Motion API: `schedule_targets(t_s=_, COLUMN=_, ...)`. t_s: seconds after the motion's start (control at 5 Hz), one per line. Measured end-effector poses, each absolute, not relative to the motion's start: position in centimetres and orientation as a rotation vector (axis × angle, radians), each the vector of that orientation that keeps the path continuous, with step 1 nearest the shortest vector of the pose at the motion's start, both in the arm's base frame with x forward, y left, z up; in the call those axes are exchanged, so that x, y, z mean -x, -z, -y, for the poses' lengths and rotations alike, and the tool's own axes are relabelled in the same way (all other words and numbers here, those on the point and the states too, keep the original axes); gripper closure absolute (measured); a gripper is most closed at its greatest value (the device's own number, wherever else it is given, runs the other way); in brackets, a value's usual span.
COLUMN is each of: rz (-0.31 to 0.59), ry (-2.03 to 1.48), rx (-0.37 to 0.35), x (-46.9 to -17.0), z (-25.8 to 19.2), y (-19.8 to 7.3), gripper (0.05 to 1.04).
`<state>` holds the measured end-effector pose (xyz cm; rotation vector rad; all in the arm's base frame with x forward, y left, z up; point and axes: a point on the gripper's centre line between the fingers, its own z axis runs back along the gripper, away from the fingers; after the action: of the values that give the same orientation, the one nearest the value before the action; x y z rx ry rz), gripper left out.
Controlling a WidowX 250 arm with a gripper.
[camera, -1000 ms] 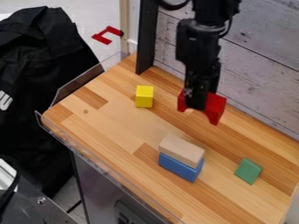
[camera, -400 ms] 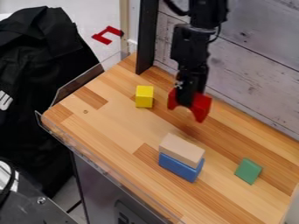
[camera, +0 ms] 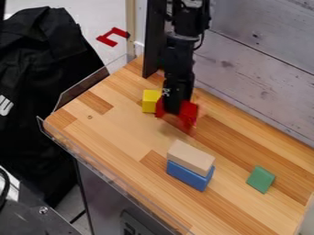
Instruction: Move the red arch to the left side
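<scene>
From here I have the red arch [camera: 189, 113] gripped in the fingers [camera: 173, 104], right of the yellow block [camera: 150, 101], lowered closer to the table.

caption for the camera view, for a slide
Robot hand holding a red arch beside a yellow block above a wooden table

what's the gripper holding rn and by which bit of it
The gripper holds the red arch by the middle of its curved span, with an end sticking out on each side.
</scene>
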<state>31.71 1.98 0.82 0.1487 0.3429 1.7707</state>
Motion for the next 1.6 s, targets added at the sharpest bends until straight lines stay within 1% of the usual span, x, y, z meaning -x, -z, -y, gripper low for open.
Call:
schedule_targets(t_s=0.2, rz=-0.382, ry=-1.763, rx=-0.179, x=-31.5, z=-2.1, y=0.9, gripper=0.523)
schedule_targets(t_s=0.6, rz=-0.372, ry=-1.717, rx=-0.196, x=-32.8, z=-1.5, y=0.9, gripper=0.523)
schedule_targets(t_s=1.0, rz=-0.359, ry=-1.655, rx=-0.204, x=-32.9, z=0.6, y=0.9, gripper=0.523)
schedule_targets(t_s=1.2, rz=-0.357, ry=-1.642, rx=-0.209, x=-32.8, z=1.1, y=1.0, gripper=0.478)
schedule_targets(t_s=1.4, rz=-0.367, ry=-1.640, rx=-0.210, x=-32.5, z=1.1, y=1.4, gripper=0.184)
schedule_targets(t_s=1.6, rz=-0.365, ry=-1.635, rx=-0.211, x=-32.0, z=1.2, y=1.9, gripper=0.081)
